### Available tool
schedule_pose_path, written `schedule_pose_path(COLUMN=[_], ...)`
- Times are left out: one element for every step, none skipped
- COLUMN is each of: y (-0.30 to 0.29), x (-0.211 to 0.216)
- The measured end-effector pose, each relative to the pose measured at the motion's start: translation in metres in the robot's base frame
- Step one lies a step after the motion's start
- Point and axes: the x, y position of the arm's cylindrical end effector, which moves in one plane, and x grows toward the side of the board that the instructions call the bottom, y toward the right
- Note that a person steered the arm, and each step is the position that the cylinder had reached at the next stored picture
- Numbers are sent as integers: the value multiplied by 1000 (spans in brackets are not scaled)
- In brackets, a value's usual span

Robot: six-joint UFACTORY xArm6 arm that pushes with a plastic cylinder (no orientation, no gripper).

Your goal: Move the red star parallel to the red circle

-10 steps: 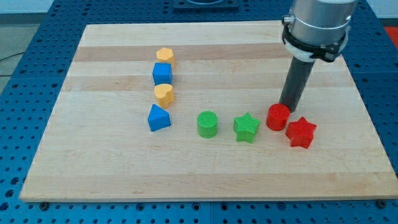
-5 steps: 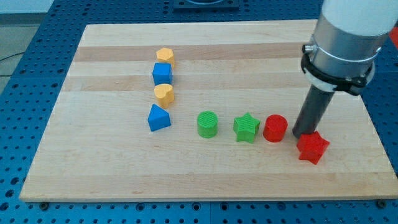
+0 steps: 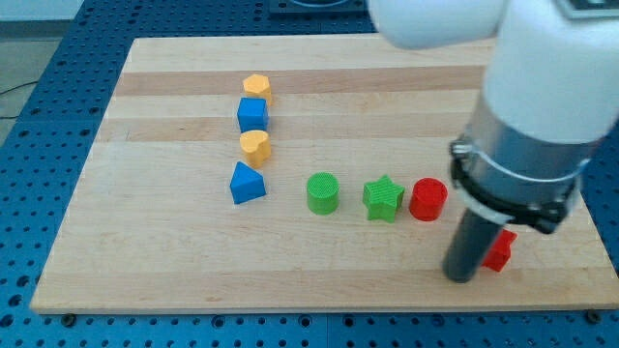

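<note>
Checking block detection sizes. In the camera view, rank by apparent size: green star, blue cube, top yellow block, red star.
1. green star
2. blue cube
3. top yellow block, though farther away, so unsure
4. red star, partly hidden behind the rod, so unsure

The board (image 3: 174, 261) is pale wood with lighter and darker stripes running across it, on a blue table (image 3: 29, 116) dotted with holes. On it are a yellow hexagon (image 3: 256, 87), blue cube (image 3: 252, 115), yellow heart (image 3: 254, 147), blue triangle (image 3: 247, 183), green circle (image 3: 323, 192), green star (image 3: 384, 198), red circle (image 3: 427, 199) and red star (image 3: 499, 251). The arm (image 3: 542, 106) is white above grey, ending in a dark rod (image 3: 466, 249).
</note>
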Motion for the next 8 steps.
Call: schedule_pose_path(y=[49,58,61,110,106,61,64,58], x=[-15,-29,15,-3,-34,-35,-35,-35])
